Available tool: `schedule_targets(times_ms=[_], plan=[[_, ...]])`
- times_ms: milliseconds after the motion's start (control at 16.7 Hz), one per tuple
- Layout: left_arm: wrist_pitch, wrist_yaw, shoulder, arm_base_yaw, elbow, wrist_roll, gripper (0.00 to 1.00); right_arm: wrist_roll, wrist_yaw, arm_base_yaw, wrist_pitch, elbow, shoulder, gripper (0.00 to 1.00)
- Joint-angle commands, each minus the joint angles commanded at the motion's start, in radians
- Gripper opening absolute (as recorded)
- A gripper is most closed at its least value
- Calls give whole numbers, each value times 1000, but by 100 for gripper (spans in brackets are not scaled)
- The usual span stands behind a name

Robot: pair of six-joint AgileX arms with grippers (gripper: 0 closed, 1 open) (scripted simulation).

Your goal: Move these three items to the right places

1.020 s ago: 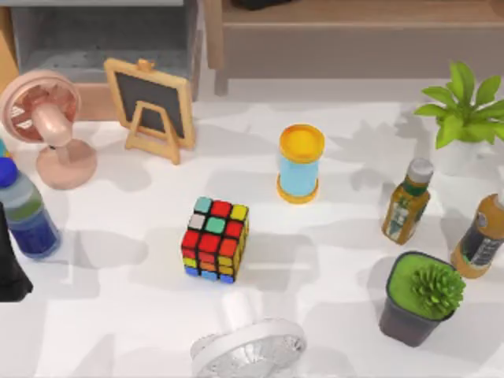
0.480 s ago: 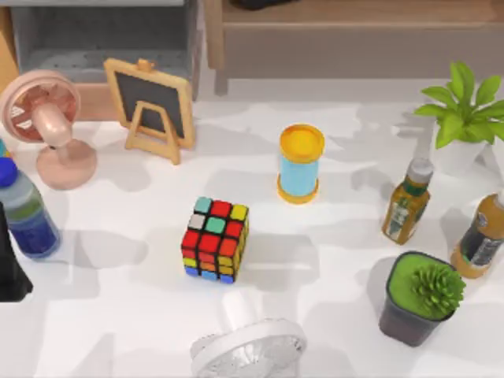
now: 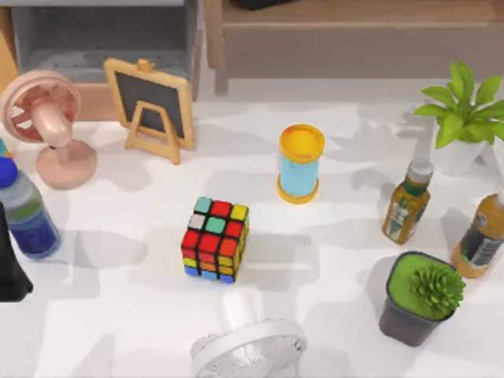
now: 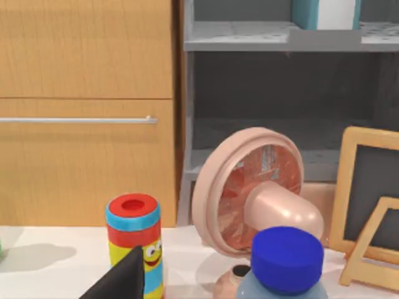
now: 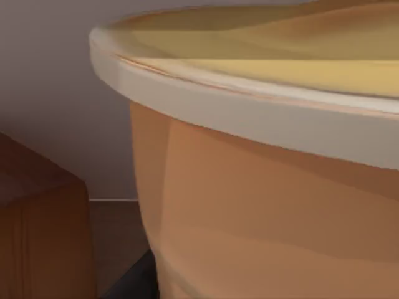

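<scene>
Bright, even light; soft overlapping shadows across table [image 3: 118,315].

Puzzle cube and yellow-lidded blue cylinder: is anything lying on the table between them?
No. In the top view, bare white table separates the puzzle cube from the blue cylinder.

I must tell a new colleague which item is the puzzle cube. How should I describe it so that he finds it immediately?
Start at the small chalkboard easel at the back left of the white table. Come forward and a little right to the middle, short of the white fan at the front edge. The puzzle cube stands there alone, the one boxy item, in many-coloured squares with black edges.
</scene>
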Motion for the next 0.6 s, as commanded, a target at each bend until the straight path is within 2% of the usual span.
schedule_targets(times_ms=[600], plan=[[0, 0, 0, 0, 0, 0, 100, 0, 0, 0, 0, 0, 0, 2]])
